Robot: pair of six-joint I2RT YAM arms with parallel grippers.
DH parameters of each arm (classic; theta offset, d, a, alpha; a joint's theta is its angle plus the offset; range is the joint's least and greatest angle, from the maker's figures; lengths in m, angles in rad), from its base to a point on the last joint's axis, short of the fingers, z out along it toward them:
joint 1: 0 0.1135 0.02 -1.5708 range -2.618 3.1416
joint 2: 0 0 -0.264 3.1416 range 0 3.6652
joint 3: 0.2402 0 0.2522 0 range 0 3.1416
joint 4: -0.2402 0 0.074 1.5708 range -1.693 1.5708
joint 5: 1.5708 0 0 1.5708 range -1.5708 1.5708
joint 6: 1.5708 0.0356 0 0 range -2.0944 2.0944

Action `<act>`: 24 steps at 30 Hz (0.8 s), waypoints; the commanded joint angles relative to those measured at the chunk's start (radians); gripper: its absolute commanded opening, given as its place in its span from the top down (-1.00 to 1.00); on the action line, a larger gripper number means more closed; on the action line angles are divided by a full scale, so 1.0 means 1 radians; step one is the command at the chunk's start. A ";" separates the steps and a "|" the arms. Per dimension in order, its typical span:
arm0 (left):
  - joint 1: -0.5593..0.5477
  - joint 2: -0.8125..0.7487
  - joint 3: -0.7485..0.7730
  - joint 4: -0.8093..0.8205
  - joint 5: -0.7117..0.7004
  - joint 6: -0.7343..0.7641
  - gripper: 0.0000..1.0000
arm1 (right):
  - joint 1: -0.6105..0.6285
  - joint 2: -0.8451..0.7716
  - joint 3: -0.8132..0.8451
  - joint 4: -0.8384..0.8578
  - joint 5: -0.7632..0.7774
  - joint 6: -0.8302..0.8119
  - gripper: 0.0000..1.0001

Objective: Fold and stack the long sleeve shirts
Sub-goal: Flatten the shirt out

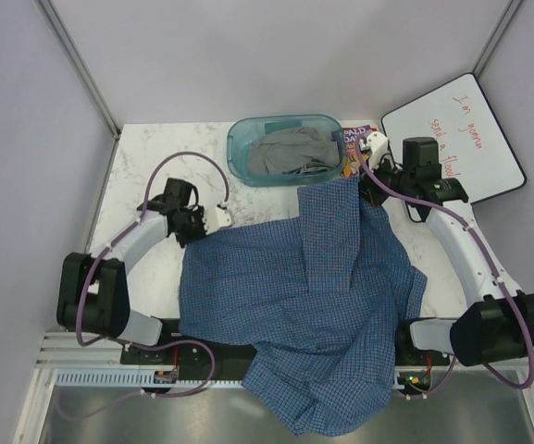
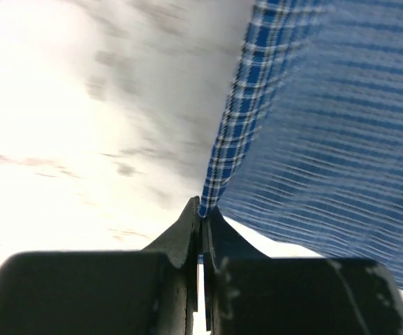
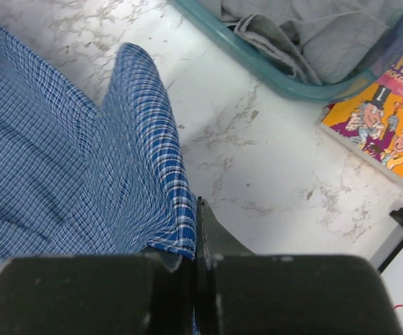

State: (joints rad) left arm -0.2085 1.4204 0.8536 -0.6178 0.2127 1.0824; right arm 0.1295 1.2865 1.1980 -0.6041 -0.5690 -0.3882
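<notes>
You are looking at shirt (image 1: 304, 305) lying rumpled across desk (image 1: 146, 166), hem hanging over near edge; your left claw (image 2: 201, 209) pinching its left edge, right claw (image 3: 196, 209) pinching far right corner. Cloth lying between claws, so spreading sideways looks next.

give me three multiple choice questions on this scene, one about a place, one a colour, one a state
1. Where does the teal bin sit?
A) at the far edge of the table
B) at its near edge
C) on the floor

2. What colour is the cloth in the bin?
A) red
B) grey
C) yellow

3. How is the left tool?
A) wide open
B) shut on nothing
C) shut on the blue checked shirt

Answers:
1 A, the overhead view shows it on the side away from the arm bases.
2 B, grey folds fill it.
3 C, the left wrist view shows the shirt's edge pinched in the closed tool.
</notes>
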 commanded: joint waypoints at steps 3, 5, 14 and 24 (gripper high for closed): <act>0.026 0.272 0.318 0.067 -0.013 -0.065 0.96 | -0.007 0.109 0.067 0.208 0.107 0.048 1.00; 0.027 0.346 0.427 0.070 -0.027 -0.096 0.97 | -0.005 0.174 0.104 0.259 0.147 0.055 1.00; 0.084 0.439 0.632 0.037 -0.013 -0.223 0.06 | -0.008 0.347 0.226 0.290 0.270 0.038 1.00; 0.086 -0.089 0.115 -0.251 0.200 -0.015 -0.12 | -0.008 0.321 0.189 0.291 0.268 0.052 1.00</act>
State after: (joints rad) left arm -0.1104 1.4963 1.1122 -0.6800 0.2764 0.9512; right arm 0.1261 1.6375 1.3674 -0.3584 -0.3012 -0.3515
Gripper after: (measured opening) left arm 0.566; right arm 0.010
